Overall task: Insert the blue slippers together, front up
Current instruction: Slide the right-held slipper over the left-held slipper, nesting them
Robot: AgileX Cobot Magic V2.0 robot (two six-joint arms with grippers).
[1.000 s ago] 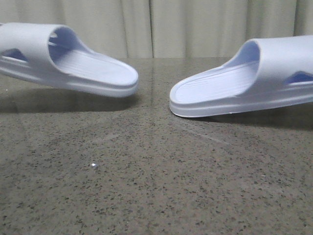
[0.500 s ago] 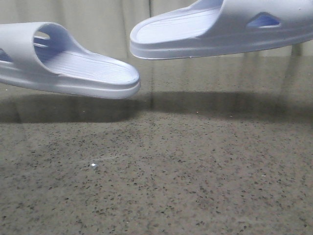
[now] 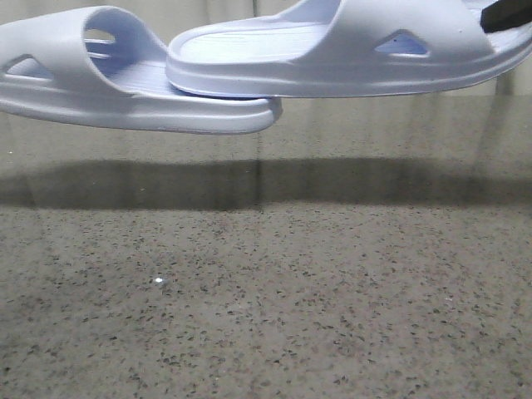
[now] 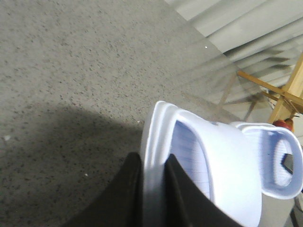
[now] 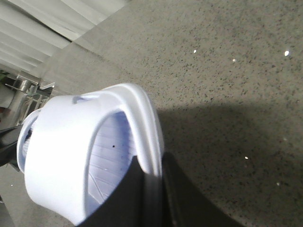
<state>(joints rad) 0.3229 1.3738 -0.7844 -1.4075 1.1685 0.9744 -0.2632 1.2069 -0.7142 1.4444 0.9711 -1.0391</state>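
**Slippers held aloft, one heel overlapping the other footbed**

Slippers both off the table [image 3: 266, 316], up near its far edge, casting one long shadow band across the speckled stone. Left slipper [image 3: 125, 91] hanging over the far left part, sole down, strap toward the left edge, open heel end pointing right. Right slipper [image 3: 349, 50] slightly higher over the far right part, also sole down, strap with triangular side hole toward the right edge, heel end pointing left. Overlapping at the middle: right slipper's heel end lying over the left one's footbed, just short of its strap; touching or a hair apart, cannot tell.

Left gripper [image 4: 154, 189] pinching the left slipper [image 4: 208, 165], dark fingers [image 4: 125, 194] clamped either side of its sole edge. Right gripper [image 5: 151, 198] likewise pinching the right slipper [image 5: 80, 156], one finger inside on the ribbed footbed, the other outside under the sole rim.
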